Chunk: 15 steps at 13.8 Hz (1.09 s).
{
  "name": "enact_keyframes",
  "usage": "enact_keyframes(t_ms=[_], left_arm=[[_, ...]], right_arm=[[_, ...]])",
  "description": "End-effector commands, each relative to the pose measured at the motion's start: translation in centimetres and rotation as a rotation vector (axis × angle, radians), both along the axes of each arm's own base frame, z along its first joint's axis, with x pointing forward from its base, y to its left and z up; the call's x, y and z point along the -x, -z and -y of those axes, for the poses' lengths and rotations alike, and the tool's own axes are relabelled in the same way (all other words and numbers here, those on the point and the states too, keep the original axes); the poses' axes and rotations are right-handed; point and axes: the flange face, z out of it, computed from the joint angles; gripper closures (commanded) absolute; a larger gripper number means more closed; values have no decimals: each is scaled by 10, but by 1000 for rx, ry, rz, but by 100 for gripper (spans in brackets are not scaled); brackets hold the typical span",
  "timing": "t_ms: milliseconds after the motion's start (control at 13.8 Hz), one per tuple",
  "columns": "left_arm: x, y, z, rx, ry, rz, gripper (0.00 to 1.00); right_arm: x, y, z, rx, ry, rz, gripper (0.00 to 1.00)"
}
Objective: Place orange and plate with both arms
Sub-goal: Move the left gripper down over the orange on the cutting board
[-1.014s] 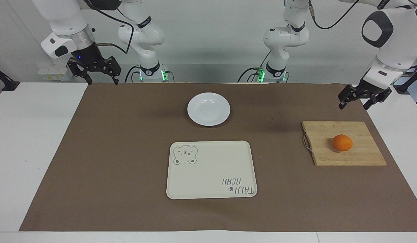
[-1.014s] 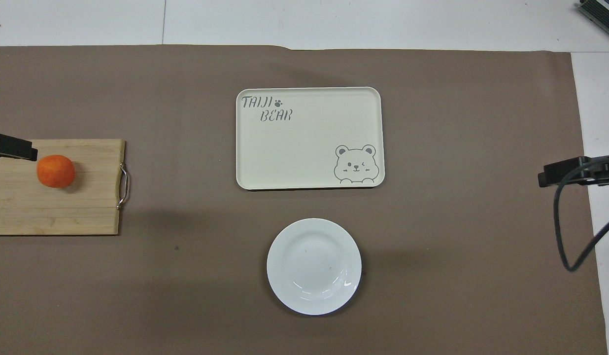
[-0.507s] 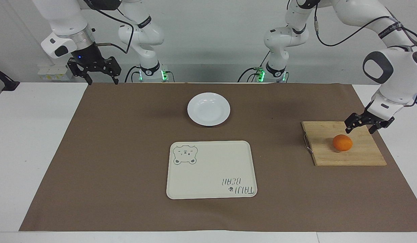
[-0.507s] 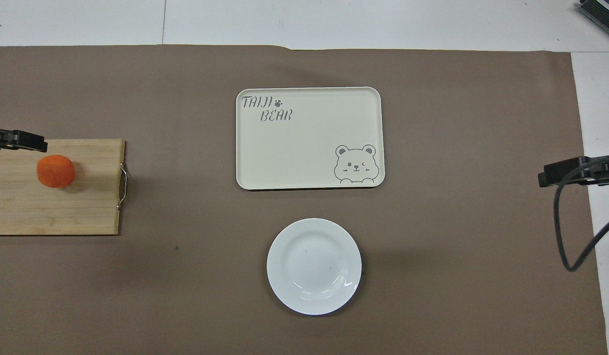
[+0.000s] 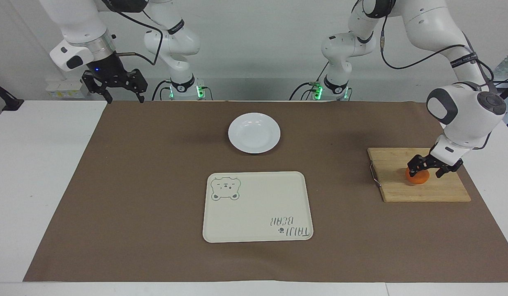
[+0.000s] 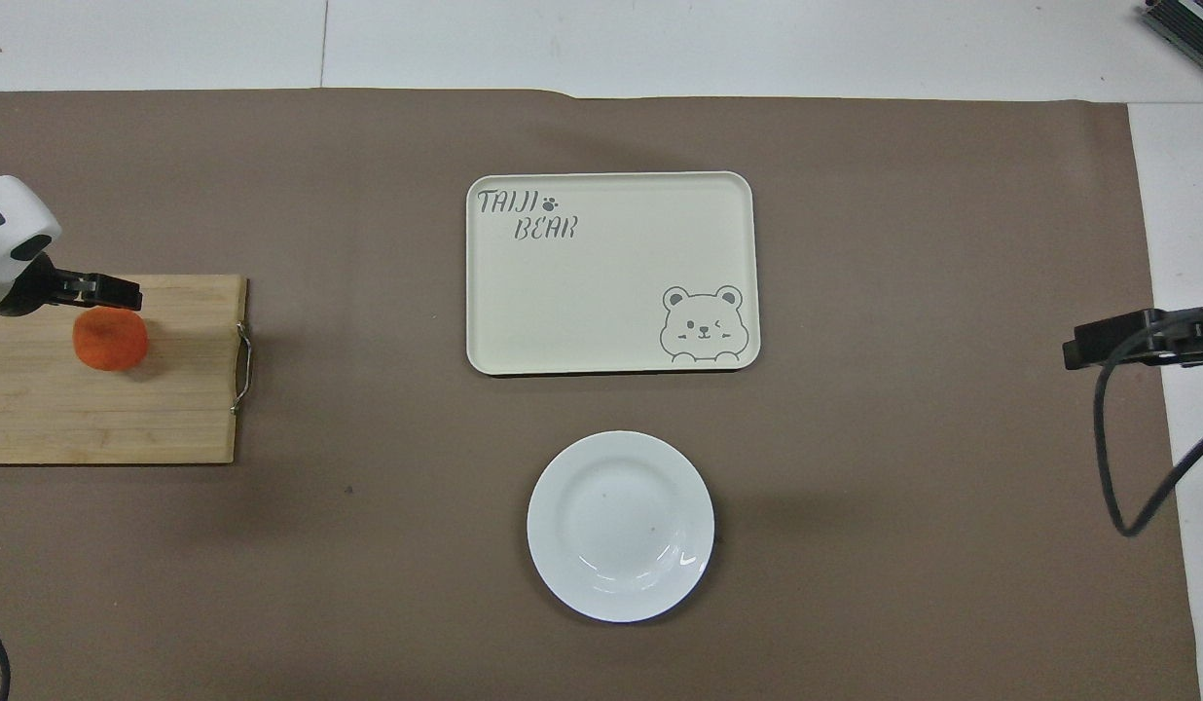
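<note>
The orange (image 5: 418,178) lies on a wooden cutting board (image 5: 398,191) at the left arm's end of the table; it also shows in the overhead view (image 6: 110,341). My left gripper (image 5: 426,172) is open and low over the orange. One of its fingers (image 6: 103,290) shows in the overhead view just above the fruit. The white plate (image 5: 254,132) sits empty on the brown mat, nearer to the robots than the tray; it also shows in the overhead view (image 6: 620,526). My right gripper (image 5: 114,89) is open and waits, raised over the mat's corner at the right arm's end.
A cream tray with a bear drawing (image 5: 257,206) lies in the middle of the mat, farther from the robots than the plate, and shows in the overhead view too (image 6: 611,273). The cutting board has a metal handle (image 5: 374,174) on its tray-side edge.
My left gripper has come down from above the mat's edge to above the cutting board and is now low over the orange. The right arm, plate and tray have not moved.
</note>
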Motion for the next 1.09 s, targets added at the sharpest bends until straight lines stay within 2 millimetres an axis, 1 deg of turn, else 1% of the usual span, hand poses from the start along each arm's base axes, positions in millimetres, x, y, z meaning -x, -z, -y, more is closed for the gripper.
enact_keyframes(t_ms=[0, 145, 217, 290, 797, 1014], left_arm=[[5, 21, -10, -6, 8, 16, 0], [14, 30, -10, -2, 20, -8, 0], [21, 41, -10, 1, 22, -19, 0], [21, 44, -10, -1, 23, -11, 0], [22, 46, -8, -5, 35, -9, 0], [23, 46, -11, -10, 84, -11, 0]], right_arm=[[5, -4, 2, 2, -16, -3, 0], [5, -4, 2, 2, -16, -3, 0], [5, -4, 2, 2, -17, -3, 0], [5, -5, 2, 2, -16, -2, 0], [5, -5, 2, 2, -16, -2, 0], [5, -5, 2, 2, -16, -2, 0]])
